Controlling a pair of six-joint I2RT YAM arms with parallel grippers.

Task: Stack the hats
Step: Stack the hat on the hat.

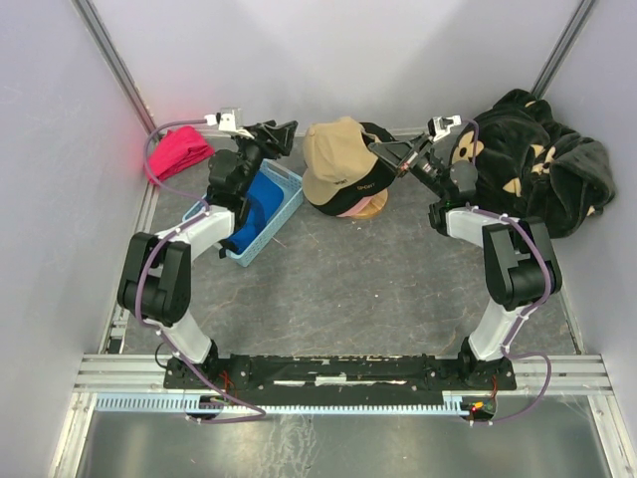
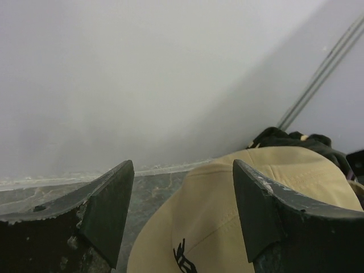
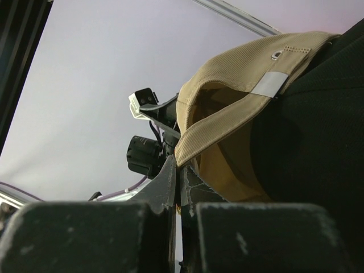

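Observation:
At the back middle of the table, a tan hat (image 1: pixel 333 154) lies on top of a black hat with white lettering (image 1: pixel 363 185), and a pink hat's edge (image 1: pixel 345 210) shows beneath them. My right gripper (image 1: pixel 386 155) is shut on the tan hat's rear band (image 3: pixel 227 128), pinching it between the fingertips (image 3: pixel 183 170). The black hat (image 3: pixel 318 148) fills the right side of that view. My left gripper (image 1: pixel 282 133) stands open just left of the stack, nothing between its fingers (image 2: pixel 108 210); the tan hat's brim (image 2: pixel 216 227) lies beyond them. A bright blue hat (image 1: pixel 264 197) sits in a basket, partly under my left arm.
The light blue basket (image 1: pixel 289 199) stands at the back left. A red-pink cloth bundle (image 1: pixel 181 151) lies in the far left corner. A big black plush fabric with beige patches (image 1: pixel 542 169) is heaped at the back right. Grey walls enclose three sides.

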